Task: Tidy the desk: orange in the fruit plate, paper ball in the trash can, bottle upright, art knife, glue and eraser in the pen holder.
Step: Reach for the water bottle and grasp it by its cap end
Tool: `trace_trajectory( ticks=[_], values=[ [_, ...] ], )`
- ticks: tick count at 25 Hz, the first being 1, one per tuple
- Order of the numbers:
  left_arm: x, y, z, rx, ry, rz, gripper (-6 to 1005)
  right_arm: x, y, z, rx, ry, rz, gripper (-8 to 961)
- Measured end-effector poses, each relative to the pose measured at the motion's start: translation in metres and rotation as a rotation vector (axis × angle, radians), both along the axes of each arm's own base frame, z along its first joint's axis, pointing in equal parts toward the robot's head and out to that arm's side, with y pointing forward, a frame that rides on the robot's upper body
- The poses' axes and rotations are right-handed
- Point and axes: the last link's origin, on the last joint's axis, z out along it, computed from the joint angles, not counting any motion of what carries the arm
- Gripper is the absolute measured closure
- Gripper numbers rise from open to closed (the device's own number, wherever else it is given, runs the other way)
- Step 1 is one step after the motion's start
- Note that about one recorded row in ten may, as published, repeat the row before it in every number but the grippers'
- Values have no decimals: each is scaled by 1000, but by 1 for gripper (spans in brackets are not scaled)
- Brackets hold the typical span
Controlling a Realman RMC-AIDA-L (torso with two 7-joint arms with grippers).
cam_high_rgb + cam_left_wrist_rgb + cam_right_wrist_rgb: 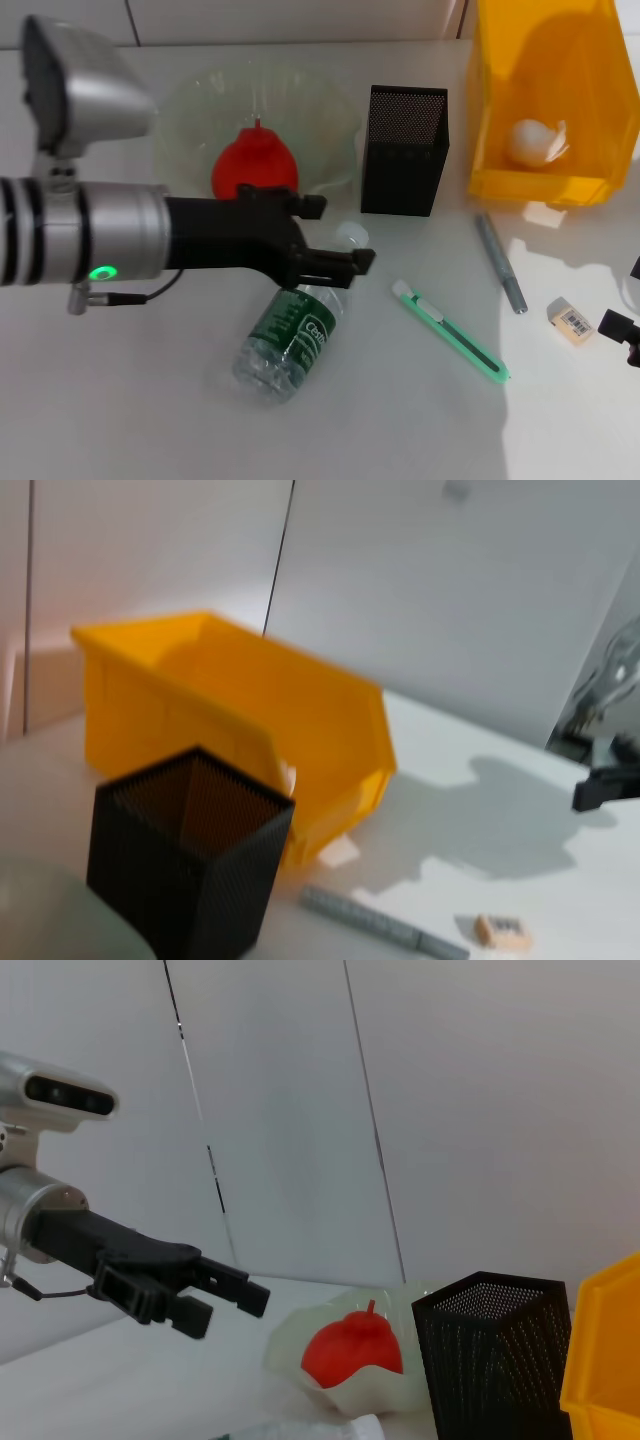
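While the left gripper (335, 262) hovers above the cap end of the bottle (290, 340) with its fingers spread and nothing held, the step in hand appears to be setting the bottle upright. The bottle lies on its side on the desk (150, 420) in front of the fruit plate (200, 100), clear plastic with a green label, its cap toward the pen holder (403, 150); the next move calls for lowering the jaws around the neck or body, closing, then tilting it onto its base. The right gripper (625, 335) is parked at the desk's right edge near the eraser (572, 321), and its fingers are open.
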Motion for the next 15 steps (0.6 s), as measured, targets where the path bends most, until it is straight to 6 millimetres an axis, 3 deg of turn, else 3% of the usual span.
trace_trajectory(
  ticks=[8, 15],
  values=[
    [33, 9, -34, -45, 223, 97, 135, 1, 4, -3, -16, -6, -2, 119],
    [36, 20, -51, 3, 306, 84, 135, -1, 9, -8, -35, -2, 7, 119]
  ],
)
